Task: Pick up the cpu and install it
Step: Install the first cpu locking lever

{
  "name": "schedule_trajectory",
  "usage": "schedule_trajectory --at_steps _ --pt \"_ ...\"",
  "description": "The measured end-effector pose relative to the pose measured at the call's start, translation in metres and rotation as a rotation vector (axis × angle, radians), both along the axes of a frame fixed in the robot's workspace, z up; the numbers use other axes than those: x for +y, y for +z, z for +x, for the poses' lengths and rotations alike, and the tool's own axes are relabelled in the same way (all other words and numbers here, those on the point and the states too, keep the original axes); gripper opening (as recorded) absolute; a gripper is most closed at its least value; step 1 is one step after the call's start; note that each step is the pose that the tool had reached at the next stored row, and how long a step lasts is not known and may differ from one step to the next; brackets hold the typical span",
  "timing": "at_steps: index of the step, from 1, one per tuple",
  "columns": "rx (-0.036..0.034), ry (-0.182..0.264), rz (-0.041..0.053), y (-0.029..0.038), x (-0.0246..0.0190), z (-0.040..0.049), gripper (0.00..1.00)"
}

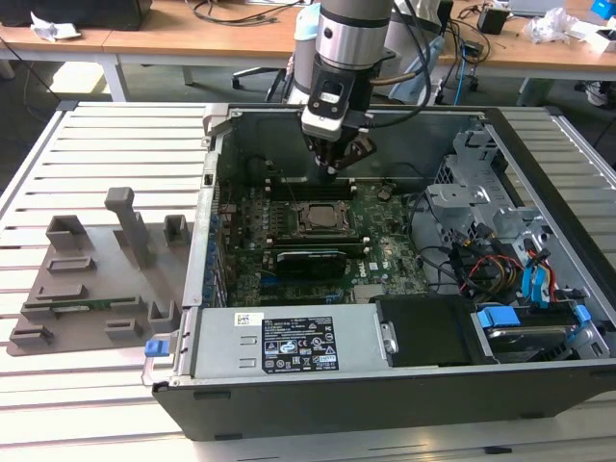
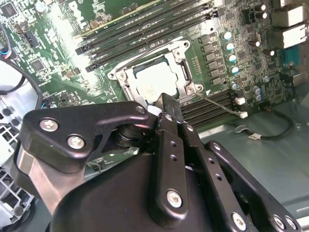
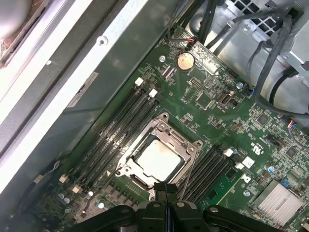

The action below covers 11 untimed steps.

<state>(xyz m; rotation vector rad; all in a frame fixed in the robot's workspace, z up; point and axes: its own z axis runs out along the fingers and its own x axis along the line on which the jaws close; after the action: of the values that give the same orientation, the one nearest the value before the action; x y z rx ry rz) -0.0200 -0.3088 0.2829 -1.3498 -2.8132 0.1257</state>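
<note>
The worktop (image 1: 106, 144) is a pale surface of long parallel slats with narrow gaps between them, running from the exterior view's left to its right. Two things lie directly on it. Toward the exterior view's right, taking up most of the surface, a black computer case (image 1: 337, 404) lies on its side with the open face up; its near wall sits close to the worktop's near edge and its far wall reaches toward the far edge. Toward the exterior view's left, just beside the case, rests a flat grey holder plate (image 1: 96, 279) with raised blocks and one tall upright post. Bare slats show around the plate and beyond the case's right wall.
</note>
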Motion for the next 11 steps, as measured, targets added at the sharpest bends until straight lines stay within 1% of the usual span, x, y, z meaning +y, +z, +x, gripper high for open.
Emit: schedule_trajectory --at_steps 4,7,11 --pt "0.0000 0.029 0.0000 0.0000 0.0000 0.0000 0.11" --pt "0.0000 0.067 0.0000 0.0000 0.0000 0.0000 0.11" --pt "-0.0001 0.099 0.0001 0.0000 0.0000 0.0000 0.11"
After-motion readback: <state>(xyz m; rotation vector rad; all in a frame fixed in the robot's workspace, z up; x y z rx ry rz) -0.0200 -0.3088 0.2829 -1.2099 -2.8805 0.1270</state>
